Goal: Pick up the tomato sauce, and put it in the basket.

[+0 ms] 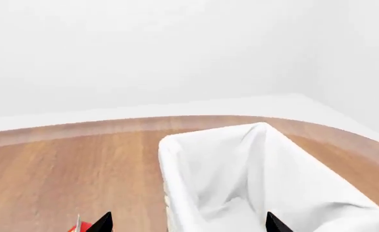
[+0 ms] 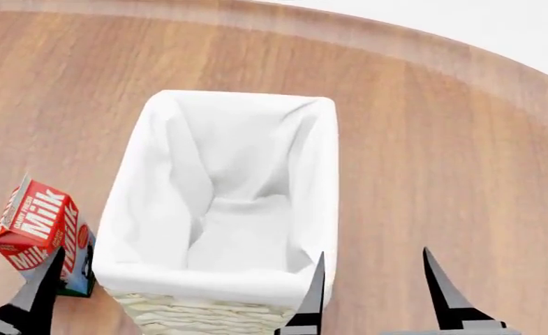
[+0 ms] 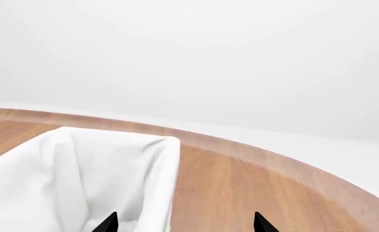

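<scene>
The tomato sauce can is out of view in all three views. The cream wicker basket (image 2: pixel 199 314) with its white cloth lining stands in the middle of the wooden table and holds nothing. It also shows in the left wrist view (image 1: pixel 176 159) and the right wrist view (image 3: pixel 166 159). My left gripper (image 1: pixel 189 224) is open and empty, clear of the basket's left rim. One of its fingers (image 2: pixel 42 289) shows beside the milk carton. My right gripper (image 2: pixel 376 279) is open and empty, straddling the basket's right rim, as the right wrist view (image 3: pixel 184 224) also shows.
A red and white milk carton (image 2: pixel 36 223) stands left of the basket, close to my left finger. A red scrap of it (image 1: pixel 75 228) shows at the left wrist view's edge. The round wooden table's far edge (image 2: pixel 460 56) curves behind the basket.
</scene>
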Robot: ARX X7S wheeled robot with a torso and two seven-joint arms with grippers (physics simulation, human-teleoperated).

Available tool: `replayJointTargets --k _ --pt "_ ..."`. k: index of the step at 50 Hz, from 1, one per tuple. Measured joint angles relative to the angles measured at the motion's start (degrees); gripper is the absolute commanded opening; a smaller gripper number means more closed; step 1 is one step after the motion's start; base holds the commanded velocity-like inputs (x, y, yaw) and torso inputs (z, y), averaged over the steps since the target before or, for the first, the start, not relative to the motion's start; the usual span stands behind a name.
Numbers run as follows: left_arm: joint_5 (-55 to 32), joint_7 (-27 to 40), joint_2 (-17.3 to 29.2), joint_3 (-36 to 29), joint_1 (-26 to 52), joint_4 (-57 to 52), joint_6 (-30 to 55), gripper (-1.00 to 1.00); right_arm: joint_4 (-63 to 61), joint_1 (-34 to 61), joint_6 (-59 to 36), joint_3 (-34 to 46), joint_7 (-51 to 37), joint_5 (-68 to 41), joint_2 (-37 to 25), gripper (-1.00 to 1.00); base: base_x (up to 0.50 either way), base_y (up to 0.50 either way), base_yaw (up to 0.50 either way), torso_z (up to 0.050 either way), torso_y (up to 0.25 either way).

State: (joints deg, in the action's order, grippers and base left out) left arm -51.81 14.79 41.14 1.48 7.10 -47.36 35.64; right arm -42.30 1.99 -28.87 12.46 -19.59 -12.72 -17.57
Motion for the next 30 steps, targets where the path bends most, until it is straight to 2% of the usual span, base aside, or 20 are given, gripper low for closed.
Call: replayJointTargets --k 11,26,30 --pt "-8.2 -3.4 8.7 1.4 -1.0 1.3 6.3 1.00 -0.1 0.0 0.0 0.2 -0.3 -0.1 -0.2 1.00 0.00 0.00 0.00 0.000 0.000" --pt "-8.7 -8.7 18.0 1.2 -8.6 2.4 10.9 1.00 -0.2 0.0 0.1 0.3 -0.7 -0.2 -0.7 1.00 0.00 0.00 0.00 0.000 0.000" --pt "-6.8 -10.4 19.7 -0.6 -10.5 2.8 11.6 1.00 -0.1 0.0 0.1 0.4 -0.7 -0.2 -0.8 1.00 0.00 0.00 0.00 0.000 0.000"
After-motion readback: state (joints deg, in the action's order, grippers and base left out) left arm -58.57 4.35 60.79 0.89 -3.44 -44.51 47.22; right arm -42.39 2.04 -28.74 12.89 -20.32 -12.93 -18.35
